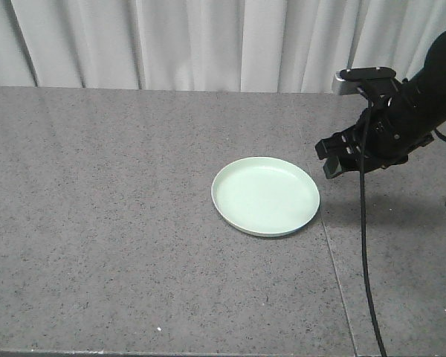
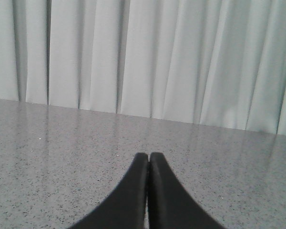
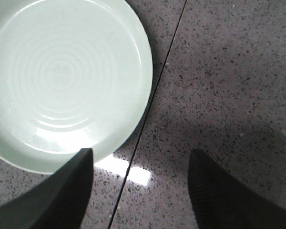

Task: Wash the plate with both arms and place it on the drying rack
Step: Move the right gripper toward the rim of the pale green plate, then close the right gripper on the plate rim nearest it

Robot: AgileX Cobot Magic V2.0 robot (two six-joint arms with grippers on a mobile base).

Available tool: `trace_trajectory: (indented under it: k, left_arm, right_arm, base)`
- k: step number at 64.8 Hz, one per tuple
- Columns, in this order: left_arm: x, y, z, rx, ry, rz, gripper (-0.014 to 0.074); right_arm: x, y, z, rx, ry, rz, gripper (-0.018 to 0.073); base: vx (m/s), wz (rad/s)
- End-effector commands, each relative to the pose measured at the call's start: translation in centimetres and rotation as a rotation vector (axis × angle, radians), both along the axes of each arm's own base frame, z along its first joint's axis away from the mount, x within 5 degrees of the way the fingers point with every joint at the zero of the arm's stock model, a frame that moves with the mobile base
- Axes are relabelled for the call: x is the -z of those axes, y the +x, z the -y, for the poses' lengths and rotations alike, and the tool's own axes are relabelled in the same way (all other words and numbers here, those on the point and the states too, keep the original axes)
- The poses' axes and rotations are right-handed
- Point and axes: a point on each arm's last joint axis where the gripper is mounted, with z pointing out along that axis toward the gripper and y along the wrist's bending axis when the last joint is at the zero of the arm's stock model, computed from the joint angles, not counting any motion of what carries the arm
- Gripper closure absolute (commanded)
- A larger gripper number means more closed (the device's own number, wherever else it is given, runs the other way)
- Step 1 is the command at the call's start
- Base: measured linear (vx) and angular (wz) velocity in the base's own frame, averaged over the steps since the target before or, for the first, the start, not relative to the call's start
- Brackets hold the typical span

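Plate (image 1: pixel 265 195) sits flat on the grey speckled bench (image 1: pixel 97 223), roughly mid-bench, right side up. Its right edge is just beside the seam (image 1: pixel 334 268) in the benchtop. The right wrist view shows only faint concentric rings and some glare on the plate's face, with a low rim all round.

Right hand (image 1: pixel 331 158) is open, fingers well apart, gripping nothing. It hangs above the bench just right of the plate, pointing toward it and casting a shadow on the surface below. In its wrist view one finger (image 3: pixel 62 191) overlaps the plate's near rim, and the other is over bare bench across the seam. Neither touches anything. A black cable (image 1: pixel 364 245) hangs from that arm.

Left hand (image 2: pixel 148 156) is closed, fingertips pressed together with nothing between them. It's low over the bench, facing the white curtain (image 2: pixel 157 62).
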Motion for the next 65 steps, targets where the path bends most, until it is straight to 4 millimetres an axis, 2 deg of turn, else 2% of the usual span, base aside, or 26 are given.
trace_trajectory:
  k: [1, 17, 29, 50, 65]
  left_arm:
    - [-1.5, -0.4, 0.0, 0.002, 0.000, 0.115, 0.0603]
    - [-1.5, -0.4, 0.0, 0.002, 0.000, 0.115, 0.0603]
    - [-1.5, -0.4, 0.0, 0.002, 0.000, 0.115, 0.0603]
    - [-1.5, -0.4, 0.0, 0.002, 0.000, 0.115, 0.0603]
    - [-1.5, -0.4, 0.0, 0.002, 0.000, 0.115, 0.0603]
  right_arm:
    - [-2.2, 0.7, -0.4, 0.016, 0.055, 0.087, 0.0124]
    - [-0.4, 3.1, -1.0, 0.020, 0.098, 0.062, 0.0130]
    - [1.4, 4.6, -1.2, 0.030, 0.102, 0.046, 0.0168]
    - [4.3, 5.9, -1.4, 0.044, 0.102, 0.008, 0.0185]
    - [5.2, 6.4, -1.5, 0.049, 0.116, 0.000, 0.0205]
  base:
    - [0.00, 0.00]
    - [0.00, 0.00]
    - [0.00, 0.00]
    - [0.00, 0.00]
    - [0.00, 0.00]
